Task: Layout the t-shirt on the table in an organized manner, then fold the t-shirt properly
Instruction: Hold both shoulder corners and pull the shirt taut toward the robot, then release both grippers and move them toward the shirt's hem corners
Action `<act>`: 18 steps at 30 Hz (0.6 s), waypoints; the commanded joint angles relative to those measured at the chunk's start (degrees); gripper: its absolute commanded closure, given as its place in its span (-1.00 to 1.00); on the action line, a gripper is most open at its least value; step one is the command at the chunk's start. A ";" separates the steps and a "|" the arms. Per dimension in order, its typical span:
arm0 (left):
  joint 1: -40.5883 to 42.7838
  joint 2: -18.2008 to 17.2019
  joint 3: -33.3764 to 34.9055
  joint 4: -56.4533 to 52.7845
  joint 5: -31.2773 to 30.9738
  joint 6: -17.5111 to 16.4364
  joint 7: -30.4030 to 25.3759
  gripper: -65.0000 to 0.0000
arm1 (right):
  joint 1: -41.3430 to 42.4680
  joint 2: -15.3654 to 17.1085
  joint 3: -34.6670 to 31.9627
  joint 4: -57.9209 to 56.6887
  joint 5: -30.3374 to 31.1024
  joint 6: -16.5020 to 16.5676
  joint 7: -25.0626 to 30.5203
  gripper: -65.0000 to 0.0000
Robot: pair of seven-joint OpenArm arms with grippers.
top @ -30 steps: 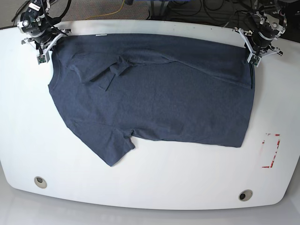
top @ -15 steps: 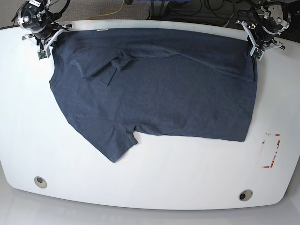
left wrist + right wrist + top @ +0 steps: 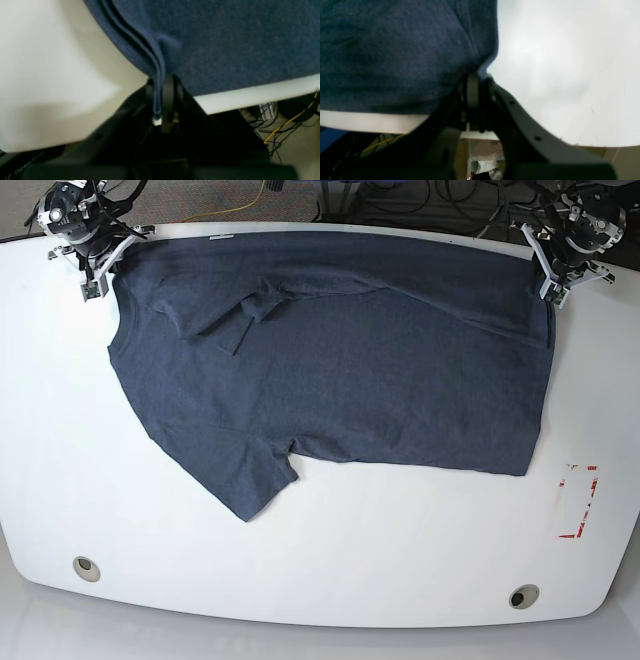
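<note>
The t-shirt (image 3: 340, 370) lies spread across the tabletop (image 3: 330, 560), its far edge at the rim. The left gripper (image 3: 160, 115) and right gripper (image 3: 476, 100) each pinch a far corner, apparently to stretch it flat.

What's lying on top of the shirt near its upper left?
One sleeve is folded in over the t-shirt, which lies on the table. The cloth under the flap is hidden, and so is any print: only plain fabric faces up.
</note>
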 commanded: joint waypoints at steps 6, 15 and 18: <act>0.81 -0.77 -0.20 -0.30 3.90 0.29 4.48 0.17 | -0.46 1.10 0.45 0.69 -1.53 -0.66 -0.96 0.26; -0.68 -0.95 -0.46 -0.47 3.98 0.29 4.57 0.17 | -0.37 0.92 0.45 3.33 -1.61 -0.66 -0.96 0.11; -0.77 -1.83 -0.46 -0.38 3.98 0.29 4.57 0.17 | -0.37 0.92 0.45 5.79 -1.79 -0.66 -1.05 0.11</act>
